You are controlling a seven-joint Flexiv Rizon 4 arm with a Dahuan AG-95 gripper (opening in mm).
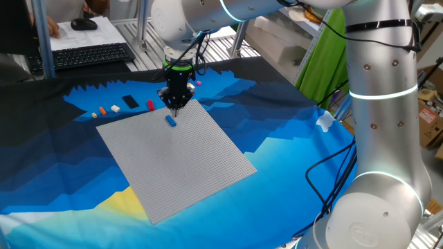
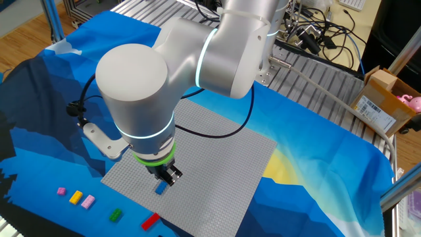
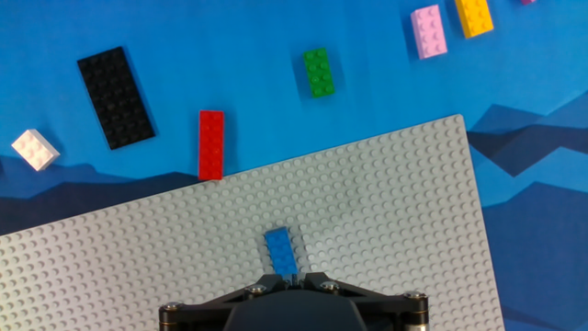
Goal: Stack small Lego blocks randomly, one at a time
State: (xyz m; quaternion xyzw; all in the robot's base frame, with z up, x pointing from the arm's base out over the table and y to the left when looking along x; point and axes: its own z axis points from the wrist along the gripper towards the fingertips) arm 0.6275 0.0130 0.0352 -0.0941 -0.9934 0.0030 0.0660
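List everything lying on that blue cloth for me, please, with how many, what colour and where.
large grey studded baseplate: one, grey, centre of cloth.
small blue plastic brick: one, blue, on the baseplate beneath the jaws.
long red brick: one, red, touching the baseplate edge.
black flat plate: one, black, on cloth.
green brick: one, green, on cloth.
pink bricks: two, pink, beside a yellow brick.
white bricks: two, white, on cloth.
orange brick: one, orange, on cloth.
gripper: one, black, jaws closed, pointing down.

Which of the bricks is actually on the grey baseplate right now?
Only the blue brick, lying right at the shut gripper. The red brick, green brick and the others lie on the blue cloth beyond the baseplate edge.
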